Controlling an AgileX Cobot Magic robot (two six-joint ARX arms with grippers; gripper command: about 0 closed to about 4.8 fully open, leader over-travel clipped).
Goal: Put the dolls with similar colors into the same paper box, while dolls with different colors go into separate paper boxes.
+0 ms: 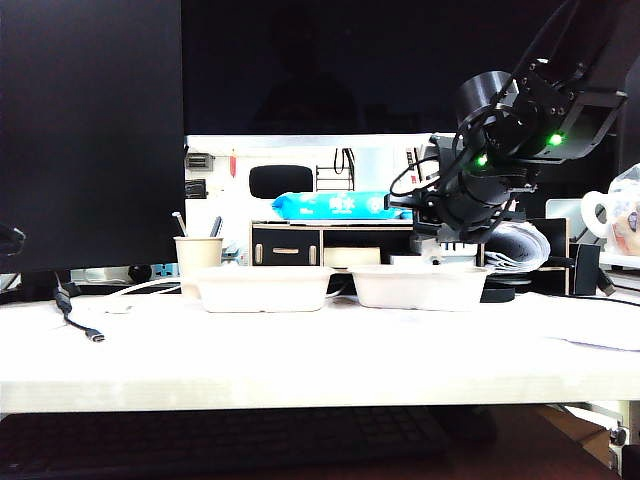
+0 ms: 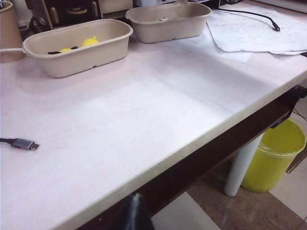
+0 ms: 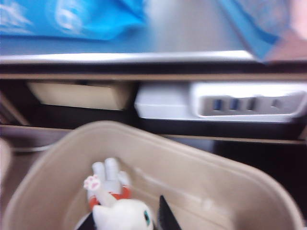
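White doll [image 3: 120, 211] hangs pinched in the right gripper [image 3: 125, 221] above the right-hand paper box [image 3: 201, 177]; lowering it fully inside before letting go looks wise. Left gripper [image 2: 134, 213] sits off the table, closed and empty.

1. Two shallow off-white paper-pulp trays are seen, the left tray [image 1: 264, 288] and the right tray [image 1: 420, 285]; both appear beige in the wrist views.
2. A bright yellow soft toy with black tips [image 2: 79, 44] is seen in the left tray.
3. A white plush doll with orange-red patches, pink paw pads and a teal eye [image 3: 117, 201] is shown above the right tray, between the black fingers of the right gripper [image 3: 127, 221].
4. A blue wet-wipes pack with white lettering [image 1: 335, 206] is seen above a black drawer shelf [image 1: 286, 243].
5. A yellow waste bin [image 2: 274, 155] is seen under the pale wood-grain tabletop [image 2: 144, 124].
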